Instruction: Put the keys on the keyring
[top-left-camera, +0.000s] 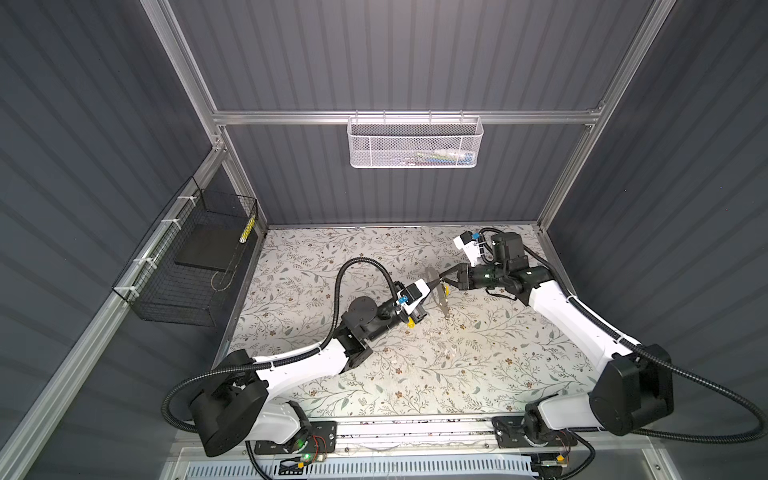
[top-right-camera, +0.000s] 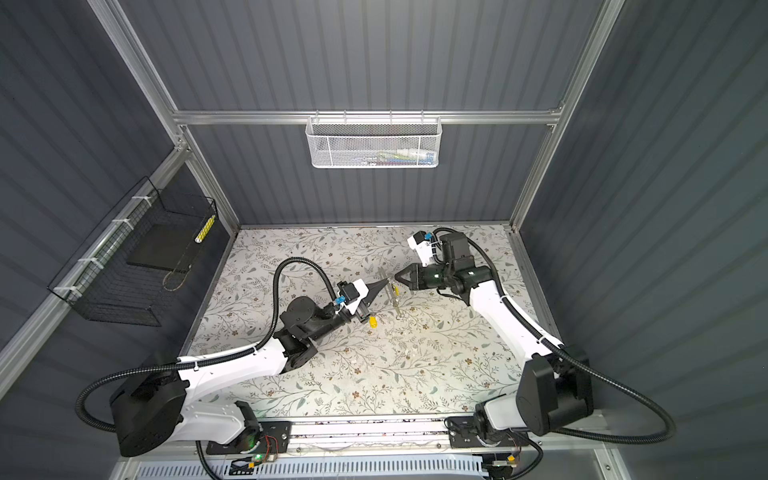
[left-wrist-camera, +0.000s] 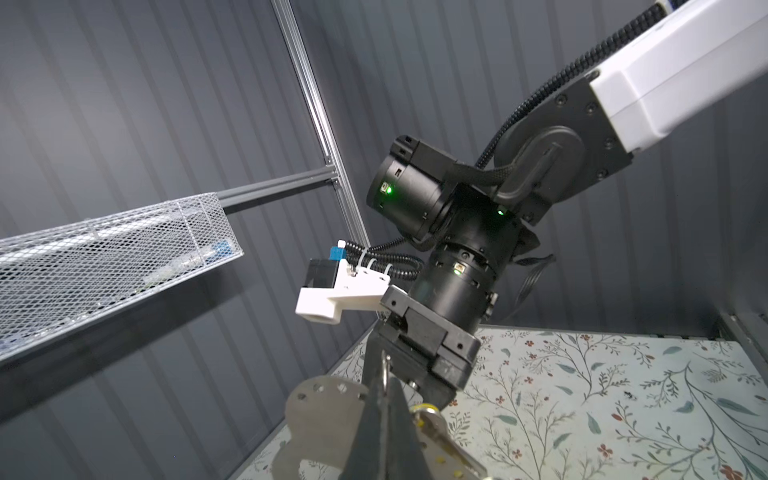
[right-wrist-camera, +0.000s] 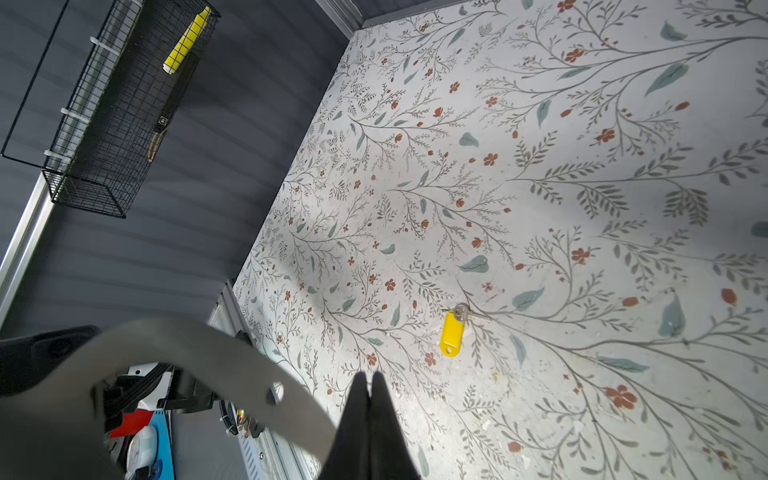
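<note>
- Left gripper (top-right-camera: 386, 284): jaws closed, tips on the keyring (left-wrist-camera: 320, 415) from the left.
- Right gripper (top-right-camera: 397, 277): jaws closed, tips on the keyring from the right.
- Keyring: off the table (top-left-camera: 415, 374), upright, edge-on in both top views, between the two grippers above table centre. How the hold is shared cannot be told.
- Loose key (right-wrist-camera: 452, 334): flat on the table, near-left of the keyring, just beside the left wrist, clear of both sets of fingertips.
- Second key (left-wrist-camera: 426, 413): yellow tag at the keyring's right face, beside the right fingertips. Whether it is threaded cannot be told.
</note>
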